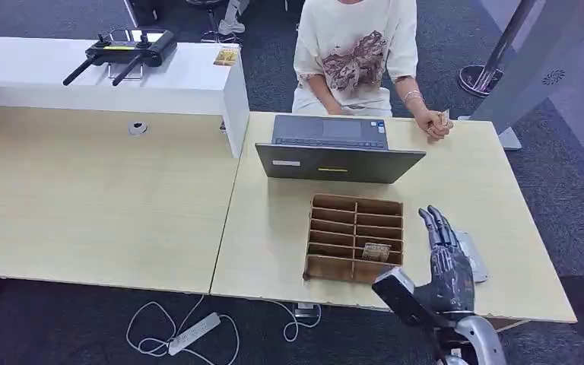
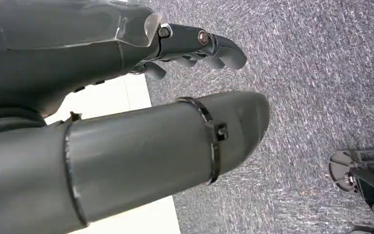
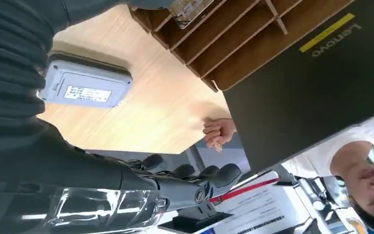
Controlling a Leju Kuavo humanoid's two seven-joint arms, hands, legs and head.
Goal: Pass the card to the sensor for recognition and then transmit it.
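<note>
Right hand [image 1: 447, 262] is nearest, low at the near edge of the table [image 1: 274, 228], at its right end. It is dark and shiny, with a silver wrist. Its fingers [image 1: 435, 226] are straight and close together, pointing away toward the person [image 1: 357, 53]. It holds nothing. In the right wrist view the same hand [image 3: 190, 183] has its fingers a little bent, still with nothing in them.

Just under and beside the hand lies the sensor [image 1: 473, 257], a flat grey box with round corners. The right wrist view shows a white label on the sensor [image 3: 85, 87]; the head view does not.

Next to the hand, toward the middle of the table, sits a brown tray [image 1: 355, 238] made of thin board, cut into many long slots. A card [image 1: 376, 252] stands in a slot at the tray's near right corner, close to the hand. Its long side runs across the slot, left to right. In the right wrist view, part of the card [image 3: 187, 9] shows at the tray [image 3: 243, 39].

Behind the tray is an open dark laptop [image 1: 338, 148]. The person's hand [image 1: 433, 125] rests at the far right edge, fingers closed on something small that I cannot make out.

Left hand [image 2: 195, 46] hangs over grey carpet [image 2: 321, 73], smooth and grey, its fingers open, holding nothing.
</note>
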